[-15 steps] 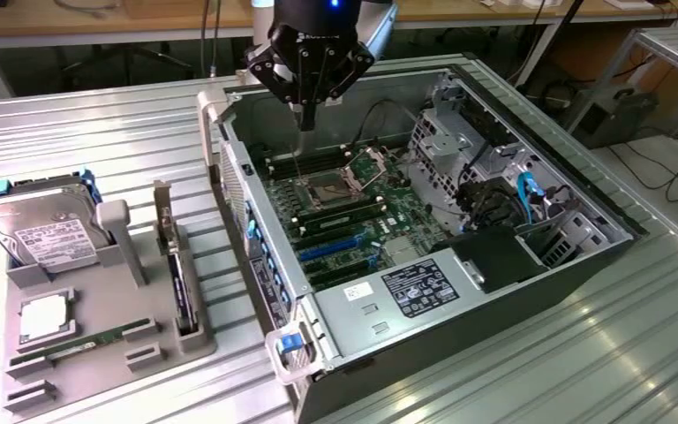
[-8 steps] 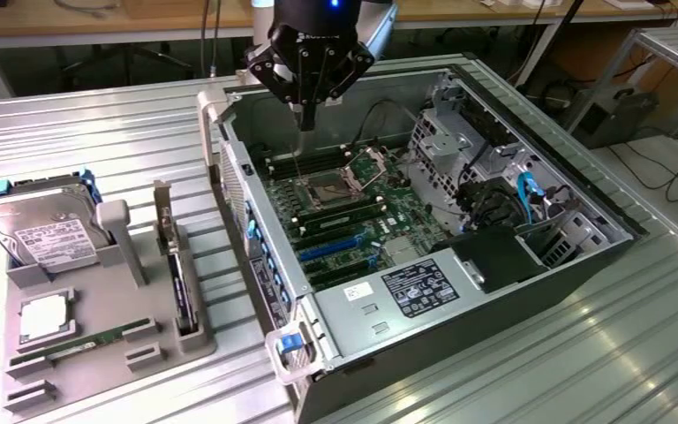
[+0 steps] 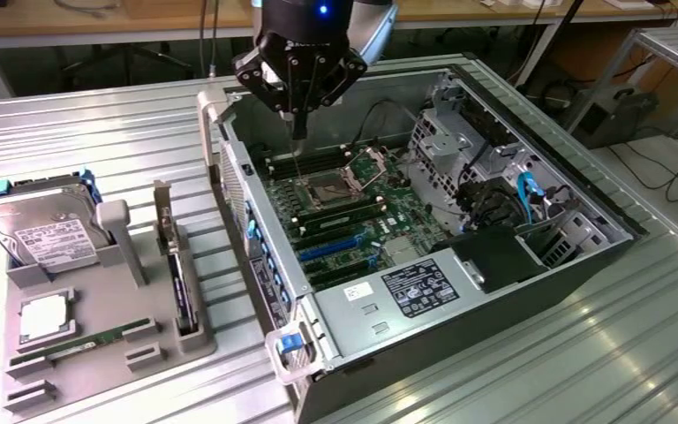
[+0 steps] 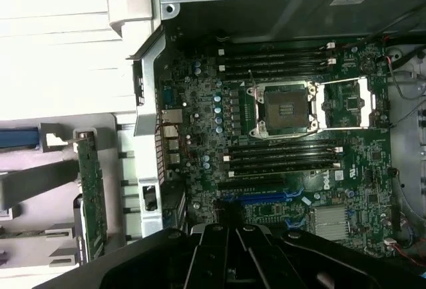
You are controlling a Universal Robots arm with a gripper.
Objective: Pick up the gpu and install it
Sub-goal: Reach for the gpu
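The gpu (image 3: 181, 287) stands on edge in the grey holder (image 3: 109, 305) on the bench (image 3: 80, 132), well apart from the gripper (image 3: 299, 132); gripper clenched and empty, above the open case's (image 3: 457, 353) motherboard (image 3: 351, 221)

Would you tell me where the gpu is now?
On the exterior view's left, the gpu stands on edge in the gray holder, between the hard drive and the computer case.
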